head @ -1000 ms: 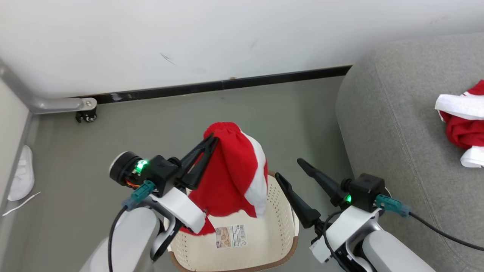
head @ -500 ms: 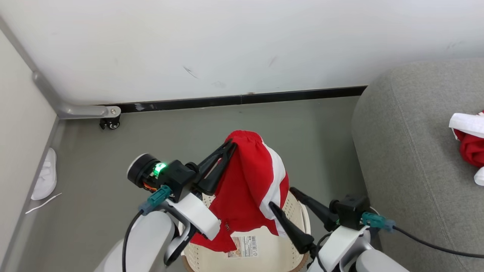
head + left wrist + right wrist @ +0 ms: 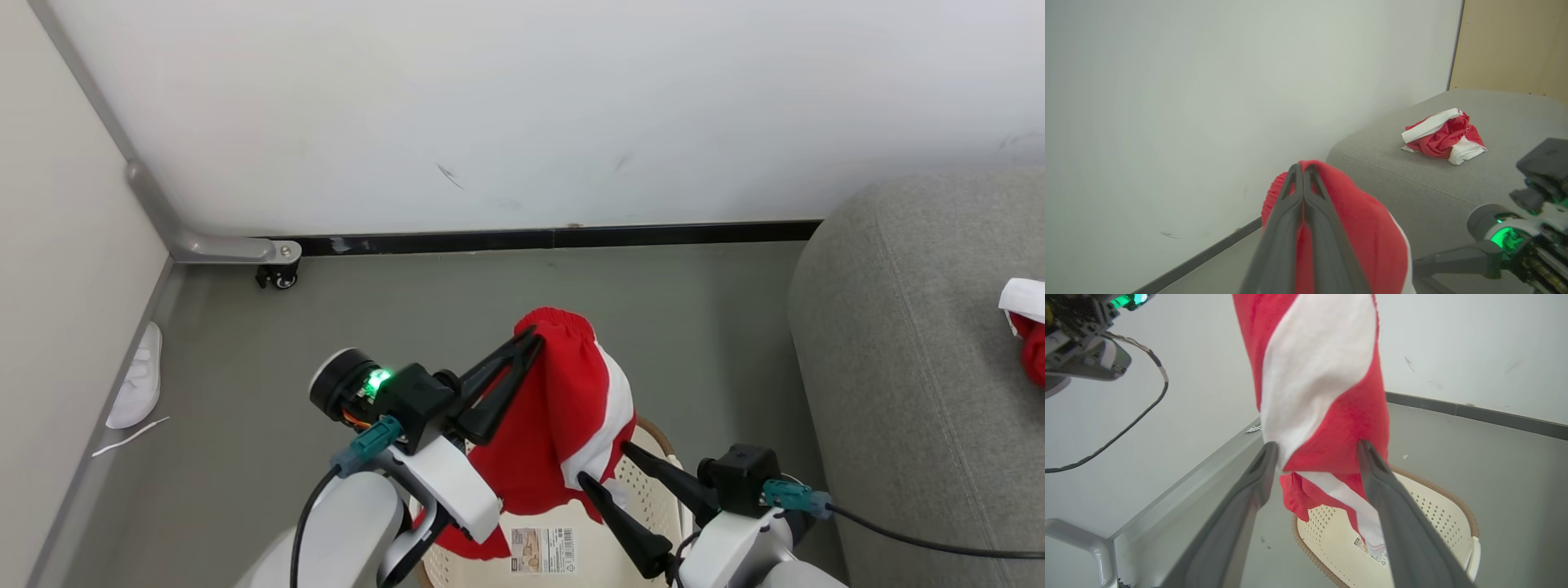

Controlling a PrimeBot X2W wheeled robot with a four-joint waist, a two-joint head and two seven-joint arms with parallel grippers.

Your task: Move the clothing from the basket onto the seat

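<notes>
Head view, left jaws: pressed together on the top fold of a red garment [image 3: 563, 408] with a white panel, holding it up above the basket [image 3: 653, 478].
Head view, garment: hanging free from that pinch, lowest corner dangling over the inside of the basket.
Head view, right jaws: spread apart, tips close beside the lower white edge of the garment, gripping nothing.
Head view, sofa [image 3: 898, 367]: off to the robot's right, apart from the basket, with a second garment [image 3: 1030, 327] lying on it at the frame edge.
Head view, surroundings: grey floor [image 3: 408, 327], white wall [image 3: 490, 106], white slipper [image 3: 135, 384] by the left partition.
Left wrist view, left jaws: fingers meeting along their length, red cloth draped over and past the tips.
Left wrist view, sofa: ahead and to the right, second garment crumpled on the cushion.
Right wrist view, right jaws: wide open, one finger on each side of the hanging cloth; contact with it cannot be told.
Right wrist view, basket: below the cloth, perforated wall and brown rim showing.
Step in hand: probably a handover above the basket, with the right jaws' grip yet to come.
Next move: likely the right jaws closing on the hanging cloth, then the left pinch opening, with the garment still over the basket.
</notes>
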